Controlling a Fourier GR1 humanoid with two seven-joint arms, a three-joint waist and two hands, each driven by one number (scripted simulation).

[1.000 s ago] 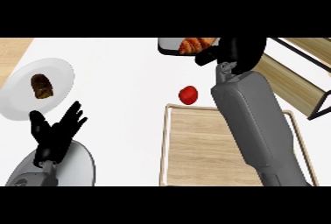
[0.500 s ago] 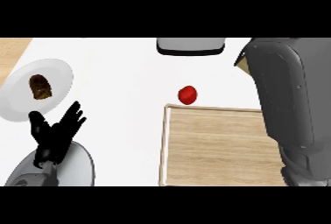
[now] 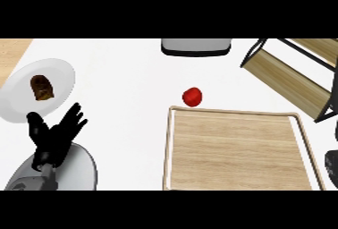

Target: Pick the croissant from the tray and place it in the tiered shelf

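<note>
One wooden tray (image 3: 238,152), bare boards showing, right of the left hand (image 3: 54,136).
Left hand open, fingers up; one tiered shelf (image 3: 297,76) far right, one red tomato (image 3: 192,96) between.

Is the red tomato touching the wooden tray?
Apart. In the head view, a thin strip of white counter shows between the red tomato and the wooden tray's top rim.

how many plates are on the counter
1 for certain: a white plate at the far left, holding a dark brown piece of food. A grey round object at the lower left, partly behind the left hand, may be another; I cannot tell.
</note>
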